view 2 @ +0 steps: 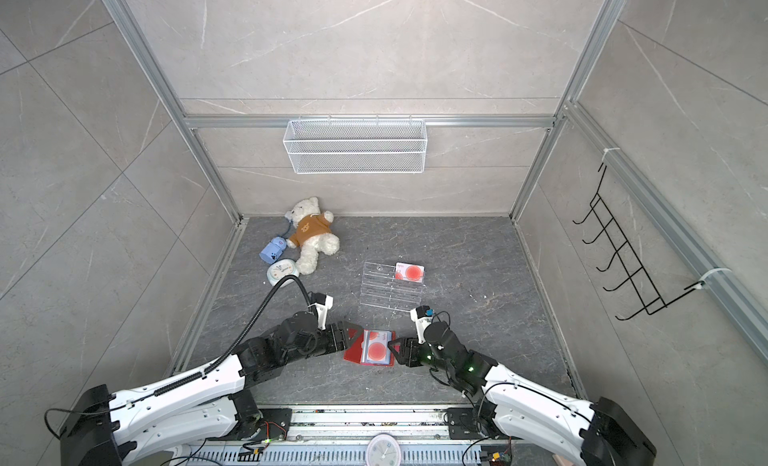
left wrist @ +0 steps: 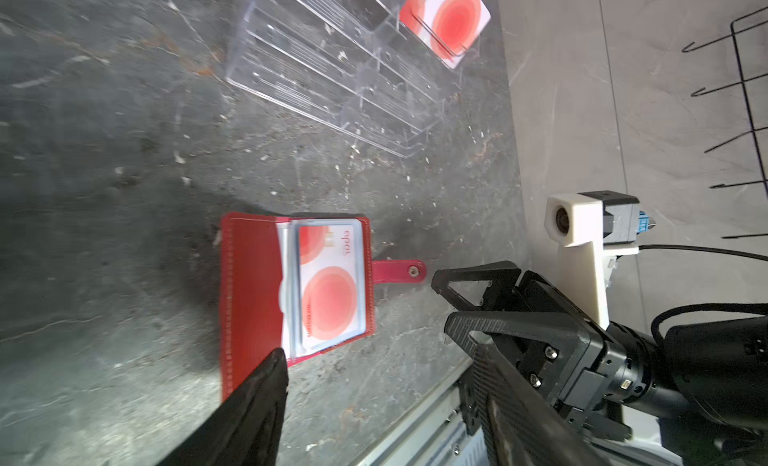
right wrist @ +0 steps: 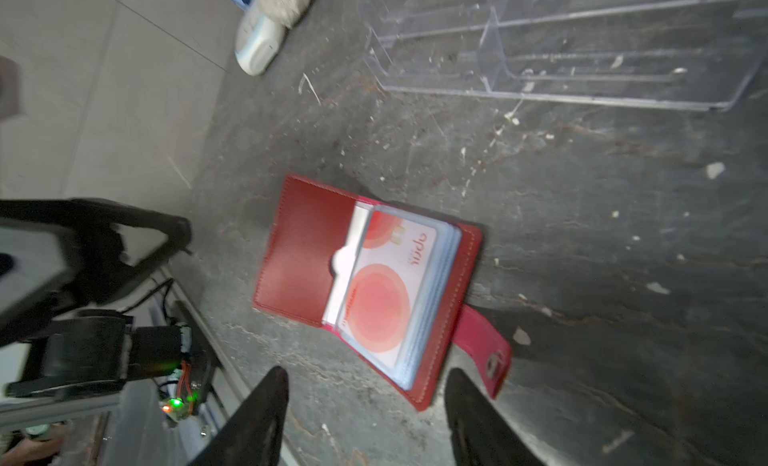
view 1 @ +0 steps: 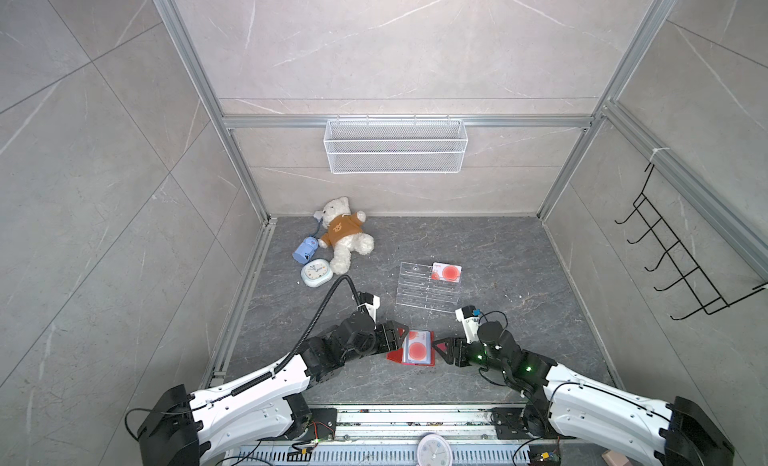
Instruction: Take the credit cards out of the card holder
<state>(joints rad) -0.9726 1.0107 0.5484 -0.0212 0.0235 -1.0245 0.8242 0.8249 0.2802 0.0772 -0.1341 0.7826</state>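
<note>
You have bare dark surface (view 1: pixel 415 380) near of the flat red leather card holder (view 1: pixel 411 347); a clear acrylic tiered rack (view 1: pixel 424 293) stands beyond it.

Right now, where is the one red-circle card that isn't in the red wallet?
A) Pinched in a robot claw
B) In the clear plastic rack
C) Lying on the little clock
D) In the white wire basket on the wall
B: in both top views the card stands in the far right pocket of the clear rack, away from the basket, the clock and both claws.
</note>
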